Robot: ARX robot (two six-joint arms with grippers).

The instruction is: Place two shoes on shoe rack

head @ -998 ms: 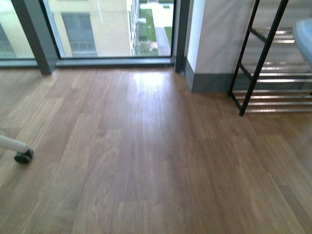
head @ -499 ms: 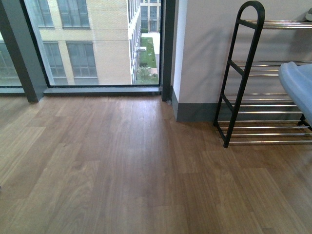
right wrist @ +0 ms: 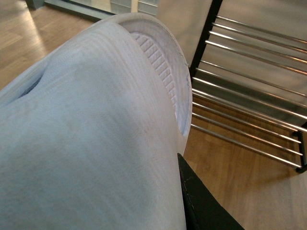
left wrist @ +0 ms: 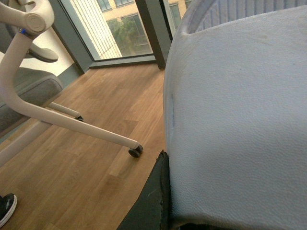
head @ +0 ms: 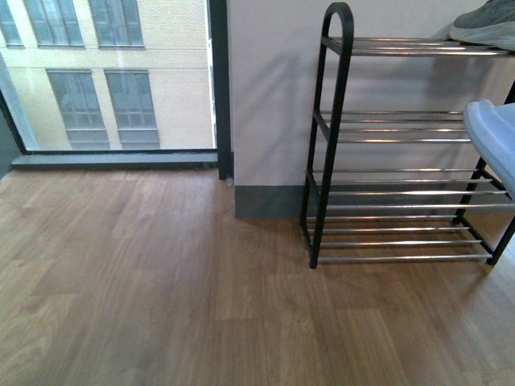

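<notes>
The front view has swung right, so the shoe rack (head: pixel 331 129) has slid in from the right edge, its top tier and a grey shoe (head: pixel 487 24) resting there now showing, the window (head: pixel 113 72) pushed left

L hand (left wrist: pixel 158 191) is gripping a shoe (left wrist: pixel 230 120), one dark finger (left wrist: pixel 148 208) showing; R hand (right wrist: pixel 194 194) is gripping the other shoe (right wrist: pixel 86 143) likewise.

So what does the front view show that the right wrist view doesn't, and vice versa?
Front only: the shoe rack with its rounded side loop and top tier, a grey shoe resting there, and the window. Right wrist only: ribbed tread on a white sole, with the right gripper's dark finger beside it. Both: silver rods, the wooden floor, probably that sole, cut off at the front view's edge.
</notes>
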